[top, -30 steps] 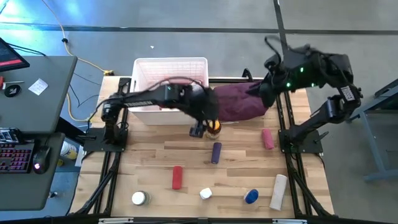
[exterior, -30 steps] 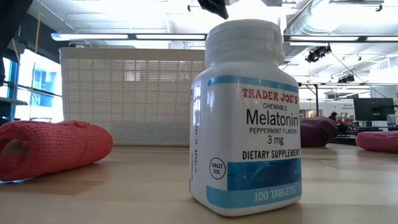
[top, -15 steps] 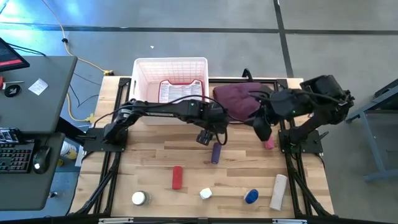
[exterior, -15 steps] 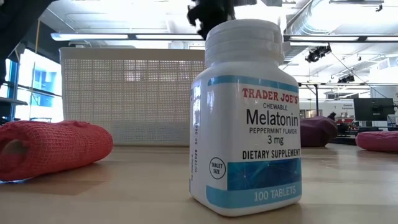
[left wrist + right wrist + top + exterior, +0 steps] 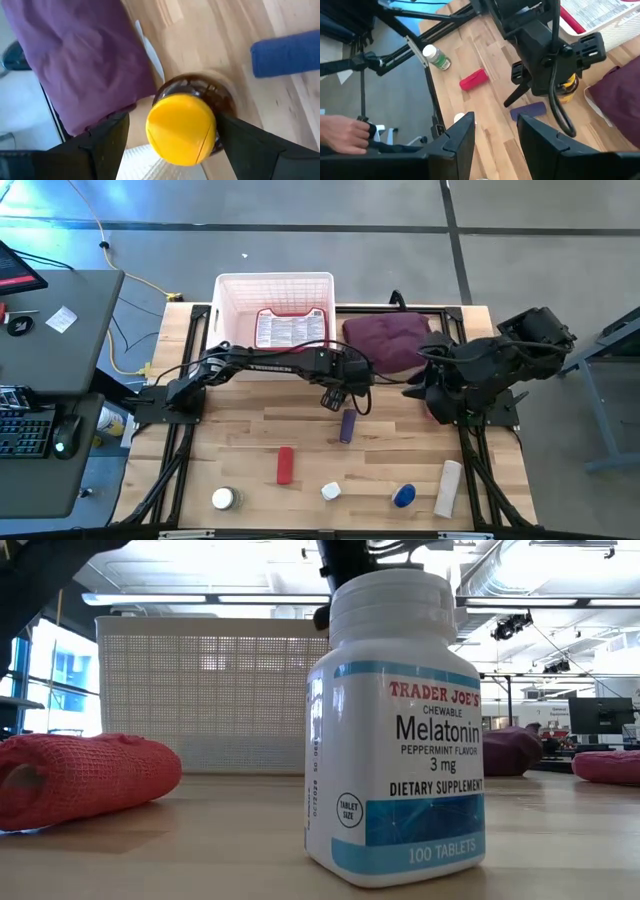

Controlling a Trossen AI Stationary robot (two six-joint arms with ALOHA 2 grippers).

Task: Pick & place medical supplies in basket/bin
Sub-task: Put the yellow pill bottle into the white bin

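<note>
My left gripper [image 5: 338,395] is open above a brown bottle with a yellow cap [image 5: 181,128]. Its fingers stand on either side of the cap, next to the maroon cloth bundle [image 5: 385,340]. My right gripper [image 5: 414,387] is partly open and holds nothing; it hangs high by the bundle's near right corner. The white lattice basket [image 5: 273,300] at the far edge holds the red first-aid case [image 5: 290,328]. A purple cylinder [image 5: 347,424], red cylinder [image 5: 285,464], white cylinder [image 5: 449,487], blue item [image 5: 404,496] and small bottles [image 5: 224,499] [image 5: 330,491] lie on the table.
In the low view a Melatonin bottle [image 5: 395,730] stands right before the camera, and a red roll [image 5: 85,780] lies to its left. A person's hand [image 5: 345,132] shows beyond the table's edge. Bare wood lies between the purple cylinder and the near row of items.
My left gripper has moved a little toward the table's right and come down over the yellow-capped bottle, which now lies under it in the high view. My right arm has swung toward the near side and come down only a little, still high over the table's right side.
</note>
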